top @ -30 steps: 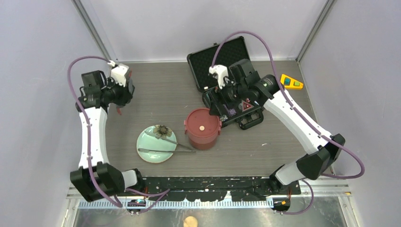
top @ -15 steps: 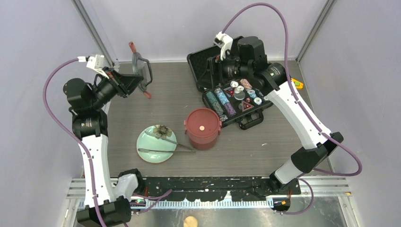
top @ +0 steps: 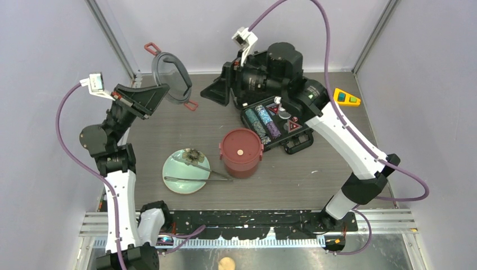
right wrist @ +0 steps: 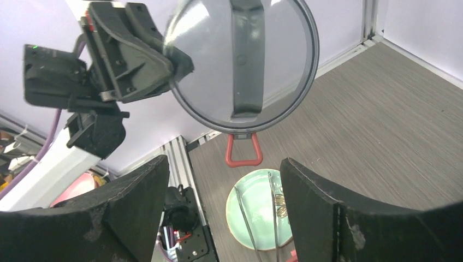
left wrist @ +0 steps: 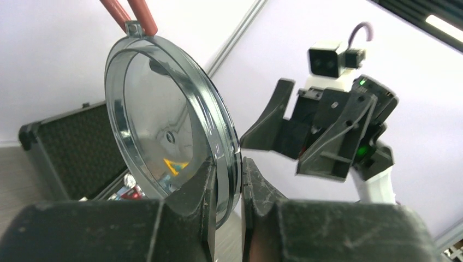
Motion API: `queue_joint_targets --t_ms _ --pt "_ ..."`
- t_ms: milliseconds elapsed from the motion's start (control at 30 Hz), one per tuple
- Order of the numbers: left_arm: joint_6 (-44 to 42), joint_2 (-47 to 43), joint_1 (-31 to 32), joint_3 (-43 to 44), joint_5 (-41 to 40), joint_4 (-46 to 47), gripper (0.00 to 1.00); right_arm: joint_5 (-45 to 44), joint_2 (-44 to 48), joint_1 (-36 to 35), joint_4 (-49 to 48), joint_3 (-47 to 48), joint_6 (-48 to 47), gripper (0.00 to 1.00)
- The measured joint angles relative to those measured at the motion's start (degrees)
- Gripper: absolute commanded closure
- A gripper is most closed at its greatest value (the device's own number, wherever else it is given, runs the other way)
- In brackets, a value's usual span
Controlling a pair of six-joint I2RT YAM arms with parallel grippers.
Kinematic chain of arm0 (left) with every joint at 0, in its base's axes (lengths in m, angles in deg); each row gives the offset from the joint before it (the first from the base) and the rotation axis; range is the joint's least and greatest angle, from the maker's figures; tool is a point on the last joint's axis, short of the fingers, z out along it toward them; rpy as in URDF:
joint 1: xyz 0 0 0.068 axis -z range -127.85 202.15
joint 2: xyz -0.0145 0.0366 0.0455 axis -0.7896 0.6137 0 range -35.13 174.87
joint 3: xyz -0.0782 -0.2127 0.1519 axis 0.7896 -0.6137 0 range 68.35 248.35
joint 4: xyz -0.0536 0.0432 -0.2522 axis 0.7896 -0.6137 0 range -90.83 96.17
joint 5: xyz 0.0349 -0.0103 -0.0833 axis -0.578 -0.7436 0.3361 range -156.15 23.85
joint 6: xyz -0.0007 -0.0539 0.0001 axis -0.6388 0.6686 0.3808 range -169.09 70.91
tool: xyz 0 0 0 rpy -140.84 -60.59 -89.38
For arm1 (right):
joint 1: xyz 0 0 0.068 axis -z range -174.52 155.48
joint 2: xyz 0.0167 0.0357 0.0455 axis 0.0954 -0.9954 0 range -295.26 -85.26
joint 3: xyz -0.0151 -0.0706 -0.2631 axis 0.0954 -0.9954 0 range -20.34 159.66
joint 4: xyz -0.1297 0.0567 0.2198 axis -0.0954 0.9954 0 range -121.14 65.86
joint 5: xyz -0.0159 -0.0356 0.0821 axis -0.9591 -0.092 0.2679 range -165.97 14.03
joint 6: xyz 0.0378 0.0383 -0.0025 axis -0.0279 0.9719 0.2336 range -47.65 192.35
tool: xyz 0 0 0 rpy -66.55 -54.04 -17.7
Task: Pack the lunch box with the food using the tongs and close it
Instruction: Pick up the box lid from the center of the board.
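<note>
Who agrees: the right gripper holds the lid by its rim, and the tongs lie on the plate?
Wrong arm: the left gripper holds the lid by its rim, as the left wrist view shows. The tongs do lie on the plate.

Left tool (top: 161, 91) pinches top lid (top: 171, 77) aloft; right tool (top: 218, 90), jaws spread, faces it; tongs (top: 188, 179) on plate (top: 175, 166).

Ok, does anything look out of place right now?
Yes. The left gripper pinches the top lid by its rim, on edge in the air, far from the lunch box. A beige round piece lies off the table, past its near edge; possibly dropped food.
</note>
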Motion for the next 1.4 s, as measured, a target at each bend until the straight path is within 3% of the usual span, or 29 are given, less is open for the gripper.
queue_joint_targets --t_ms 333,700,933,1200,1300,1400 --pt "8.2 -3.37 1.57 -2.34 -5.51 6.95 1.0 -11.69 -3.74 -7.67 -6.67 -1.73 -0.59 0.23" --pt "10.91 -4.07 1.84 -3.93 -7.17 7.15 1.0 -16.26 -8.02 -9.2 -10.8 1.66 -3.96 0.35" --pt "11.23 -4.52 2.25 -4.11 -7.45 7.08 0.99 -17.31 -8.31 -9.81 -11.56 2.69 -5.64 0.65" --pt "10.6 -5.2 2.58 -5.68 -6.88 5.66 0.42 -16.11 -8.15 -8.79 -9.16 2.56 -7.45 0.98" --pt "8.39 -5.22 2.64 -5.84 -4.83 3.08 0.23 -13.18 -6.84 -5.22 -7.19 0.15 -7.76 1.0" --pt "4.2 -5.22 2.64 -5.73 -1.95 -1.7 0.15 -7.13 -4.9 0.55 -4.17 -2.58 -8.76 1.0"
